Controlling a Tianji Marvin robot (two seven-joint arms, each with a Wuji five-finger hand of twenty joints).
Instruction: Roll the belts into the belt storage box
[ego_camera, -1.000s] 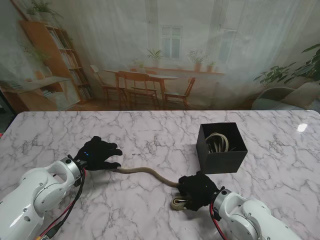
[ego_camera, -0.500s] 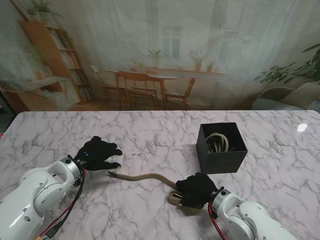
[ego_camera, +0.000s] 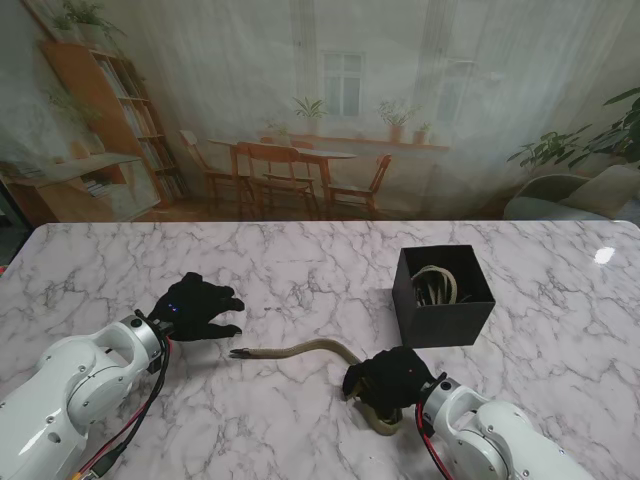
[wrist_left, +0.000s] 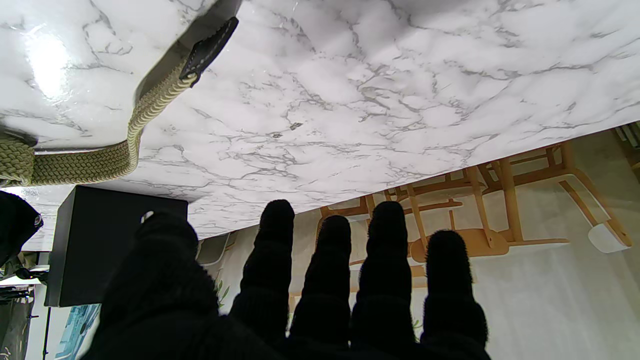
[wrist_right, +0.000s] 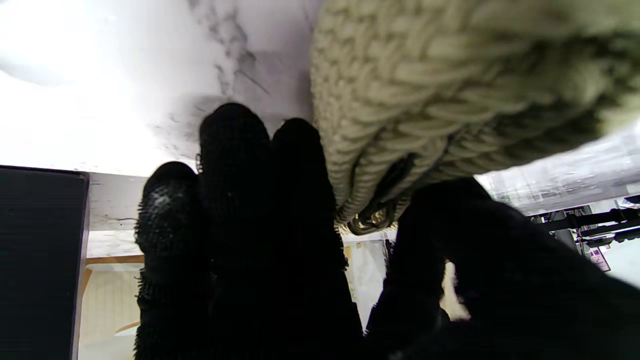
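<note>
Lower centre, the right hand (ego_camera: 388, 385) grasps the braided belt (ego_camera: 300, 349), whose tail has shortened as rolling advances; the left hand (ego_camera: 197, 308) hovers released.

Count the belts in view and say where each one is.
2. One belt lies on the table, its rolled end in the right robot hand. Another sits coiled in the black box; more may be hidden beneath it.

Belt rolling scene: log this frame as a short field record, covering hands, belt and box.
left hand: open, fingers spread, holding nothing, beside the belt's free tip
right hand: closed on the rolled end of the belt
belt: woven, tan, partly coiled; tail lies on the marble table
belt storage box: black, open-topped, already holds a coiled belt
stage: rolling not finished
</note>
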